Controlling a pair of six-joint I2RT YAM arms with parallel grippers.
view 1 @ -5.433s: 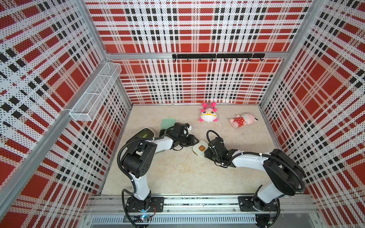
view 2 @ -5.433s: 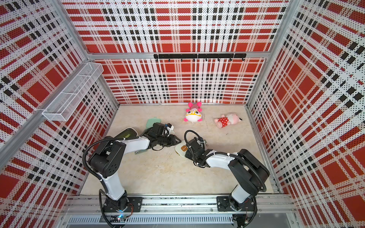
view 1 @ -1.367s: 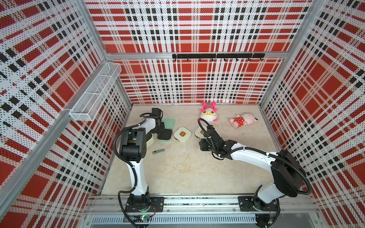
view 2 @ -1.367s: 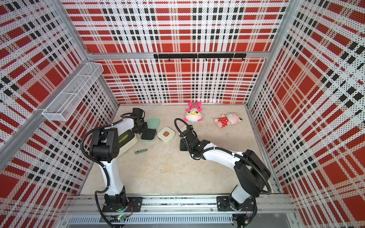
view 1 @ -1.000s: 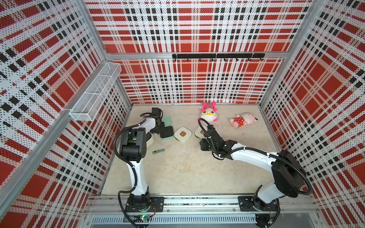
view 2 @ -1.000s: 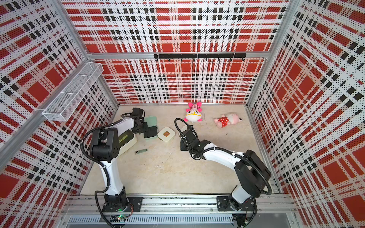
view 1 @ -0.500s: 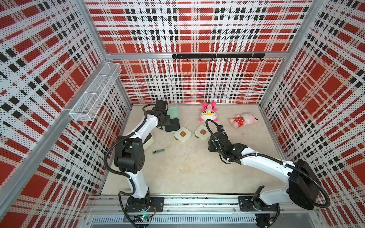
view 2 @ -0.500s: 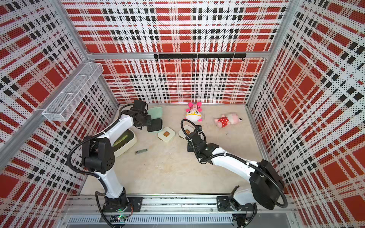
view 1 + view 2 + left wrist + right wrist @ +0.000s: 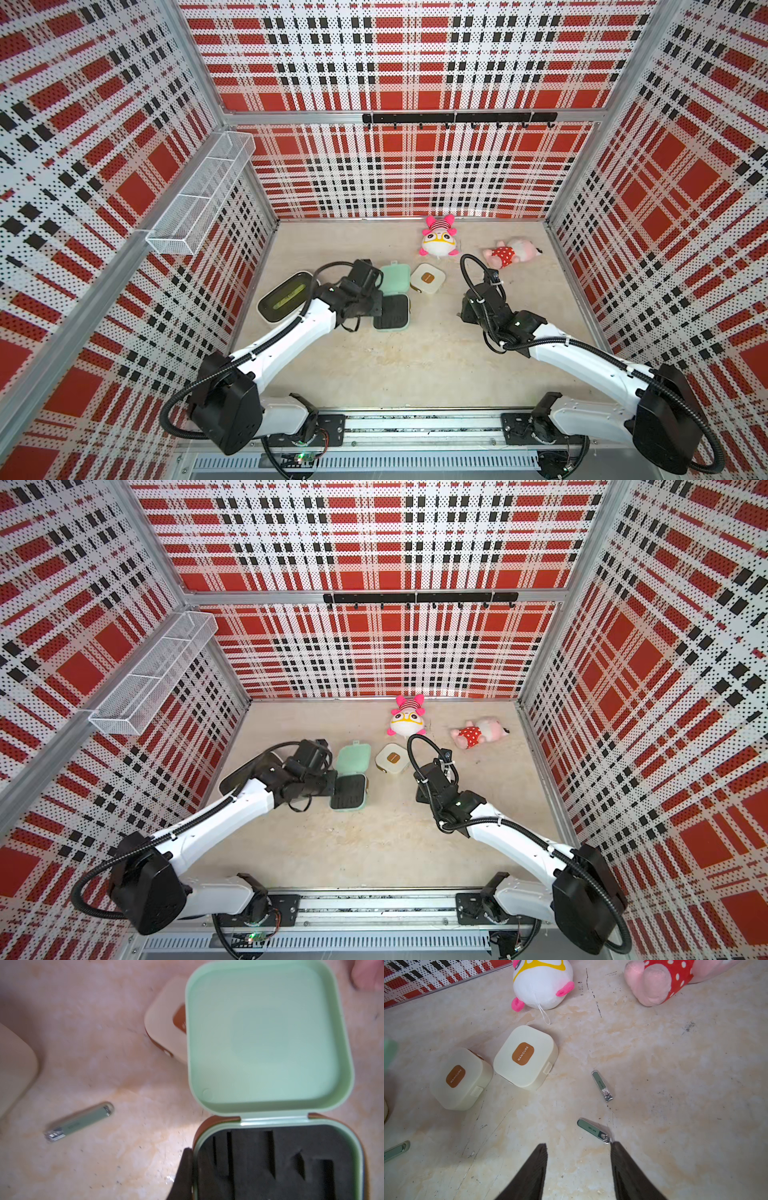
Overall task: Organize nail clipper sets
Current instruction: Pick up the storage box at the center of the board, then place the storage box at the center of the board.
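Left jaws pinch mint case (image 9: 270, 1084) rim.

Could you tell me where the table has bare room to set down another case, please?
The widest bare patch is the front of the table, between the left arm and right arm and the base rail. The back-left corner, behind the mint case and beside the white plush, is free. It is crowded around the cream cases and loose clippers.
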